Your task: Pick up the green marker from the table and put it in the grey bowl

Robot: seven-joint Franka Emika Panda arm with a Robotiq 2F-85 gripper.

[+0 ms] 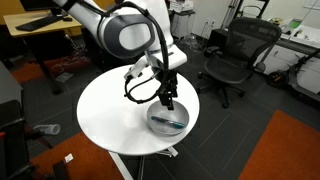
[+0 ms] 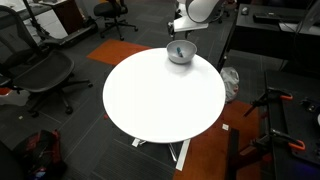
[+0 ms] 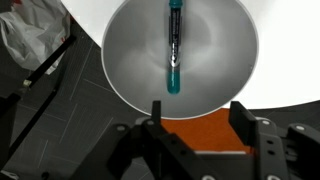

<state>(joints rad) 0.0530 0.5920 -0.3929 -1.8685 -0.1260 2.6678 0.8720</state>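
The green marker [image 3: 175, 45] lies inside the grey bowl [image 3: 125, 50], along its middle; it also shows as a thin dark stick in the bowl in both exterior views [image 1: 170, 123] [image 2: 180, 50]. The bowl [image 1: 155, 125] [image 2: 172, 58] stands near the edge of the round white table [image 1: 110, 110] [image 2: 160, 95]. My gripper [image 3: 195, 112] is open and empty, its fingers spread wide just above the bowl's rim. In an exterior view the gripper [image 1: 168, 101] hangs directly over the bowl.
Black office chairs [image 1: 235, 55] [image 2: 35, 75] stand around the table. Wooden desks [image 1: 40, 25] are at the back. An orange-red carpet patch [image 3: 200, 130] lies below the table edge. A white plastic bag [image 3: 28, 35] lies on the dark floor.
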